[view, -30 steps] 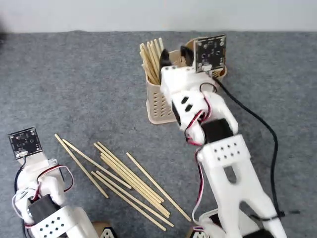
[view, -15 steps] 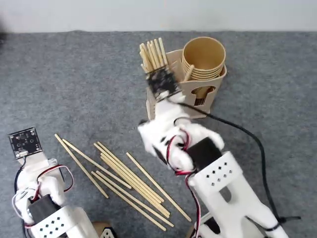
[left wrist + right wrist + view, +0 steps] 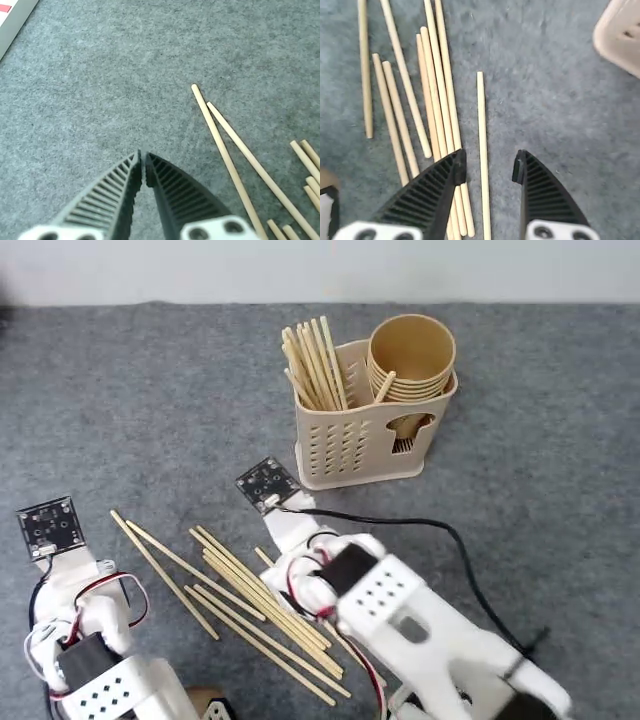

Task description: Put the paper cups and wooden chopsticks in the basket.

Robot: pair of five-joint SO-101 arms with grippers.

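Observation:
A beige slotted basket stands at the back of the grey mat. It holds a bundle of upright wooden chopsticks and a nested stack of paper cups. Several loose chopsticks lie scattered on the mat in front. My right gripper hangs open just above them, straddling one chopstick, with the basket's corner off to one side. My left gripper is shut and empty over bare mat, two chopsticks lying beside it.
The right arm's body covers the middle of one chopstick. The left arm sits at the front left corner. Open mat lies left of the basket and along the right side. A pale strip edges the mat.
The right arm has swung back from over the basket down to the loose chopsticks. The cups and chopsticks in the basket are uncovered now. The left arm has kept still.

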